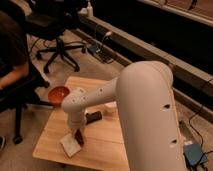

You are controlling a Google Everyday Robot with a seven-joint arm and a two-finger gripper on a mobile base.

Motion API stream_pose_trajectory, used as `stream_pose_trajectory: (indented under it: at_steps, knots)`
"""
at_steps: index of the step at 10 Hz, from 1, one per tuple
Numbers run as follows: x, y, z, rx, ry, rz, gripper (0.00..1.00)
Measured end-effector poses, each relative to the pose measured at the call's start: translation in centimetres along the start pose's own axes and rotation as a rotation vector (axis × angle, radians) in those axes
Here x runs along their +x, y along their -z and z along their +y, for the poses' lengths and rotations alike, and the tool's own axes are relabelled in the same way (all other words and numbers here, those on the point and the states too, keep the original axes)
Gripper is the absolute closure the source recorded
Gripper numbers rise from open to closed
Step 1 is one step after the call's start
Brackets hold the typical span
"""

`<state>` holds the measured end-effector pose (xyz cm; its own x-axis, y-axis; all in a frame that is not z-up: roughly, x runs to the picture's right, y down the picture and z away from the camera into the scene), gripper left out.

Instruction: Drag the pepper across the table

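On the table point(100, 145), the bowl point(59, 93) sits at ten o'clock, the remote point(93, 117) mid-table. The pepper point(80, 140) lies at the remote's seven o'clock, the gripper point(76, 132) directly over it.

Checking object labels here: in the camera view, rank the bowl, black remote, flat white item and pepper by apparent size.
1. bowl.
2. flat white item and black remote look alike, so unranked.
3. pepper, smallest, partly hidden under the pincer, which sits low over the table toward its near edge.

White arm point(145, 112) low and forward, end effector point(77, 134) (closed tight) downward at lower left.
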<state>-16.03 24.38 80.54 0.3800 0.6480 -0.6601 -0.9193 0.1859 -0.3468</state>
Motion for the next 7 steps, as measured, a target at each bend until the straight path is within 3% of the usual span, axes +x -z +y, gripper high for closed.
stream_pose_trajectory:
  at_steps: [7]
  knots:
    - [-1.8, -0.4, 1.9, -0.009, 0.043, 0.008, 0.91]
